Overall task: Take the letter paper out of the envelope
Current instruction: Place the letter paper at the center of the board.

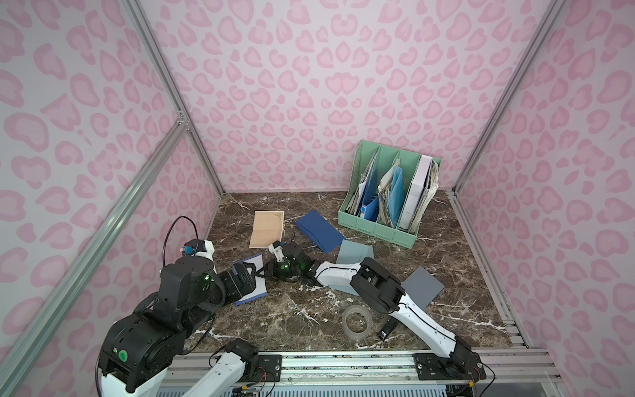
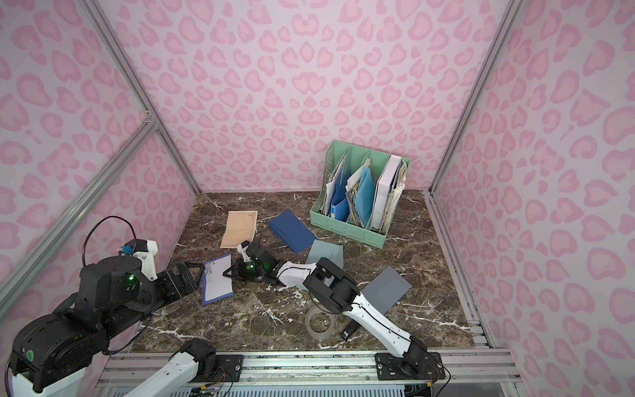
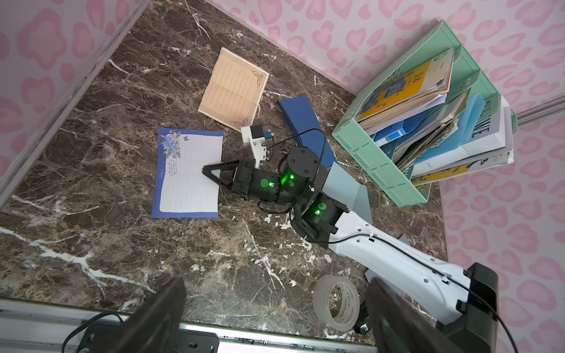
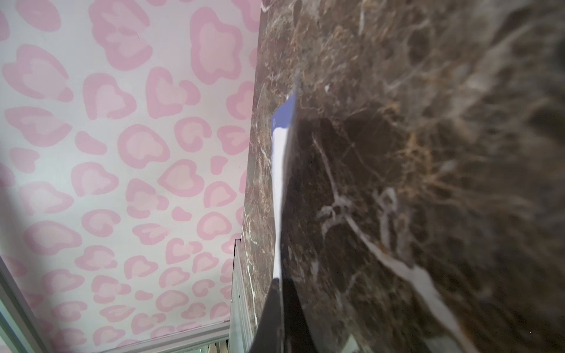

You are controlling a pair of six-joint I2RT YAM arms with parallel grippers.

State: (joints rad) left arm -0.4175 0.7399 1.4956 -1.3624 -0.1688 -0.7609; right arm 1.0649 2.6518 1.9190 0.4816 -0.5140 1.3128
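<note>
**The sheet is out, but the grip on it is thin**

Your right hand is pressing its fingers together on one long edge of the white lined letter paper with the blue border and flower corner. I judge it is pinching that sheet. The paper is lying on the dark marbled tabletop, fully outside and apart from the dark blue paper envelope. Your left hand is standing spread wide and is holding nothing.

You are gripping only an edge, so a quick pull may be creasing the sheet or letting it slip free. The two hands are standing well apart in height, the left high above the table and the right low at the paper's edge. Your right forearm is hanging over a grey-blue envelope, so a wide swing may be dragging it.

The left wrist view is showing the whole sheet, while in a top view the left arm is covering most of it. Only the right wrist view is showing the paper edge-on, running into the dark finger.
</note>
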